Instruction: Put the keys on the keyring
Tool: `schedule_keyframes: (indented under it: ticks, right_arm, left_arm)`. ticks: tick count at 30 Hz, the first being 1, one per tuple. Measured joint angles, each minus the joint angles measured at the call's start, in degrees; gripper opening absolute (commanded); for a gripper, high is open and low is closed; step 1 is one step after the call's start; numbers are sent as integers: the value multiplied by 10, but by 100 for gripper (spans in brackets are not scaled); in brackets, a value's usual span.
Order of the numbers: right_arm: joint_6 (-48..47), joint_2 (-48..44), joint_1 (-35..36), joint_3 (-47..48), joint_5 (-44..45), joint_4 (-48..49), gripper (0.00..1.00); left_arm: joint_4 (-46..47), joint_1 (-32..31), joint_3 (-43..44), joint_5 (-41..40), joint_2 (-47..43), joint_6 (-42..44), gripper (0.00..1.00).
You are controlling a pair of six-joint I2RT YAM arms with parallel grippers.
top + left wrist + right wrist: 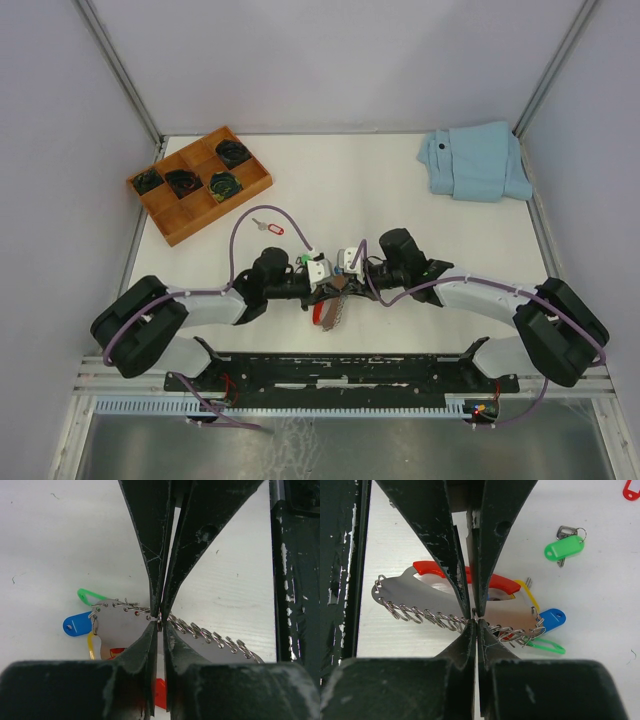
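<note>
The keyring [331, 308] is a grey metal plate edged with small rings [430, 617], with a red curved band [427, 567] and blue [551, 619], yellow and green tags. It lies between both grippers at the table's near middle. My left gripper [159, 625] is pinched on one small ring along the plate's edge. My right gripper [476, 619] is shut on the same edge from the opposite side, tip to tip with the left. A green-tagged key [564, 547] lies loose beside the keyring. The red-tagged key [268, 227] lies farther back on the table.
A wooden compartment tray [165, 215] holding dark coiled items stands at the back left. A folded light-blue cloth [475, 160] lies at the back right. Grey walls enclose the white table.
</note>
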Motion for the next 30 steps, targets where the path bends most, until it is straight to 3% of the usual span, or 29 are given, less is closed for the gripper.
schedule_keyframes:
  ticks: [6, 12, 22, 30]
  right_arm:
    - [-17, -6, -18, -4, -2, -2, 1]
    - [-43, -35, -52, -16, -16, -7, 1]
    - [-123, -40, -74, -13, -67, -53, 1]
    - [-163, -24, -74, 4, -77, -81, 1]
  left_arm:
    - [-1, -1, 0, -27, -35, -1, 29]
    - [18, 3, -11, -113, -81, -16, 43]
    - [13, 35, -19, -290, -95, -81, 47]
    - [-23, 74, -12, -343, -77, -137, 54]
